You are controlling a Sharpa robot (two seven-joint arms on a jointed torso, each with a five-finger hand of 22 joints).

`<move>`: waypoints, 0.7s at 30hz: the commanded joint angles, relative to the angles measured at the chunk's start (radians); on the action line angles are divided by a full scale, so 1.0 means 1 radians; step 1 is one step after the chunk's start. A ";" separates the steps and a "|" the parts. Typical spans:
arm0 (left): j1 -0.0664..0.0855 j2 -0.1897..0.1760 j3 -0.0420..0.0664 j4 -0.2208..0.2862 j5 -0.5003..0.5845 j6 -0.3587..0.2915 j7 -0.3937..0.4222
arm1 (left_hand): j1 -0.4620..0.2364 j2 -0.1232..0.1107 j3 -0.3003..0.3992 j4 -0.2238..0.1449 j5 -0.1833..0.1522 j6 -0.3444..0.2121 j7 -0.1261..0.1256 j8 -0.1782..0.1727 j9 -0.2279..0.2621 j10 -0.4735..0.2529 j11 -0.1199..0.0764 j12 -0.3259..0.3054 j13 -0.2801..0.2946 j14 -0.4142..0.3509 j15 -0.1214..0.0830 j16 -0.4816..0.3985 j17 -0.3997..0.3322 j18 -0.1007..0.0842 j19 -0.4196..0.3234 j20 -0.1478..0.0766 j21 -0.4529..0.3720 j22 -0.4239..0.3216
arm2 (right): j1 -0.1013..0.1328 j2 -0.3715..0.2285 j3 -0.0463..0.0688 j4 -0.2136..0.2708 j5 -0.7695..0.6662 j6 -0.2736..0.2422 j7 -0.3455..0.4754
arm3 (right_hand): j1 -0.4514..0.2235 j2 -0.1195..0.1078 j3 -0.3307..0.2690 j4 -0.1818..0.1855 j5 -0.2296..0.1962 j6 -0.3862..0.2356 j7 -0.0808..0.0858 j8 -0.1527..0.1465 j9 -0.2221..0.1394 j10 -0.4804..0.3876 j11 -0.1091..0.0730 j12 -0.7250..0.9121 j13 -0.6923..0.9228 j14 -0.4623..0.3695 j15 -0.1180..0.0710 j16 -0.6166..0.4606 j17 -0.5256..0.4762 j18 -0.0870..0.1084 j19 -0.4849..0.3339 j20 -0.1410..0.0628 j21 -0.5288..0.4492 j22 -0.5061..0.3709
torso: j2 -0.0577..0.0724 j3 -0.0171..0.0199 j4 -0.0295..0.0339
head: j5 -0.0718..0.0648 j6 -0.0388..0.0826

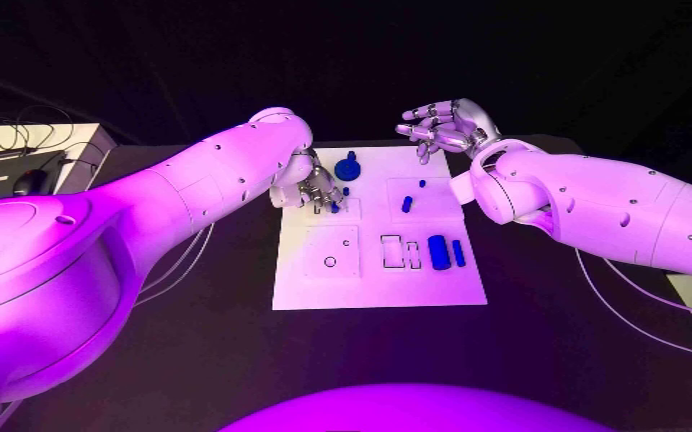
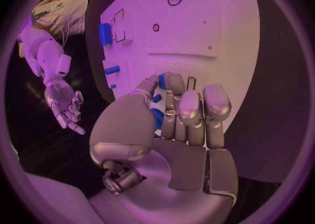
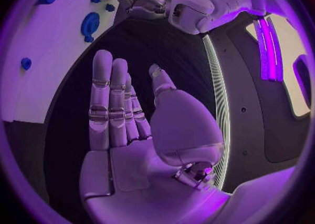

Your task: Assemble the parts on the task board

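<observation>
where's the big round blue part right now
In the head view the round blue part sits at the far edge of the task board, just beside the left hand, which is low over the board.

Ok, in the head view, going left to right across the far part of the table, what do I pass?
Left hand over the task board's left edge → round blue part → small blue part → right hand, raised above the board's far right corner.

The black table (image 1: pixel 577 332) is covered in its middle by the white task board (image 1: pixel 378 287), lying flat below both hands.
</observation>
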 commanded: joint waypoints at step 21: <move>-0.003 -0.027 0.000 0.031 -0.010 -0.008 -0.001 | 0.031 -0.002 -0.147 0.020 -0.010 0.005 0.002 -0.003 -0.007 -0.003 0.004 0.000 0.003 0.001 -0.006 0.006 -0.001 -0.014 0.004 -0.003 0.002 -0.001 | 0.000 -0.004 0.000 0.001 -0.007 0.009 0.008 | -0.006 0.000 0.002 -0.005 0.007 -0.002 0.005 -0.006 0.000 -0.001 -0.005 -0.003 -0.001 -0.008 -0.002 0.006 0.000 0.011 -0.008 0.000 0.004 0.001 | 0.000 -0.0006 0.0003 | 0.001 0.001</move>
